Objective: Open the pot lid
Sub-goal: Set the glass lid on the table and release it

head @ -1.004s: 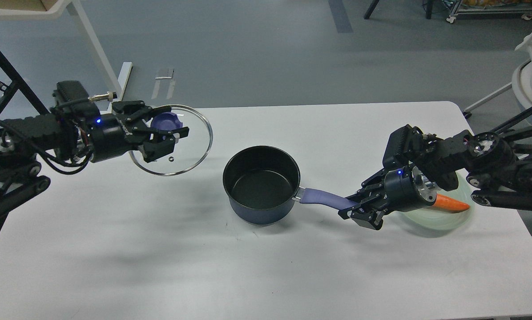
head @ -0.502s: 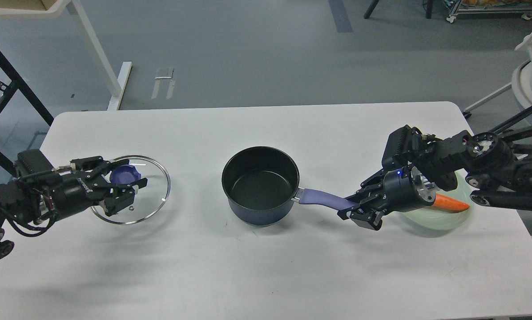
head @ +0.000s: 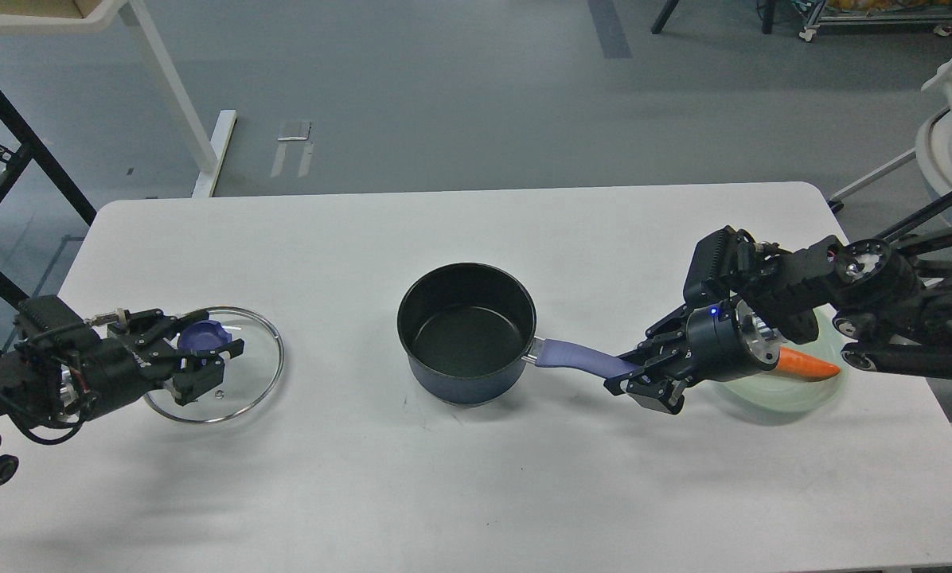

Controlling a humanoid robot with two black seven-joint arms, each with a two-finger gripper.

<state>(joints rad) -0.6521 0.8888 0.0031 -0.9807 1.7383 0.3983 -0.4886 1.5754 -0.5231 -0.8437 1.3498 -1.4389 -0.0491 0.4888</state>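
The dark blue pot (head: 466, 333) stands uncovered in the middle of the white table (head: 476, 493), its purple handle (head: 578, 355) pointing right. My right gripper (head: 641, 376) is shut on the end of that handle. The glass lid (head: 223, 374) with its purple knob (head: 203, 337) is at the table's left, low over or on the surface. My left gripper (head: 202, 360) is closed around the knob.
A pale green bowl (head: 794, 390) with an orange carrot (head: 809, 364) in it sits at the right, partly behind my right wrist. A white table leg and a black frame stand beyond the table's far left.
My left gripper has carried the lid down and to the left, from high above the table's far edge to low at the table's left side. The right arm and pot stayed still.
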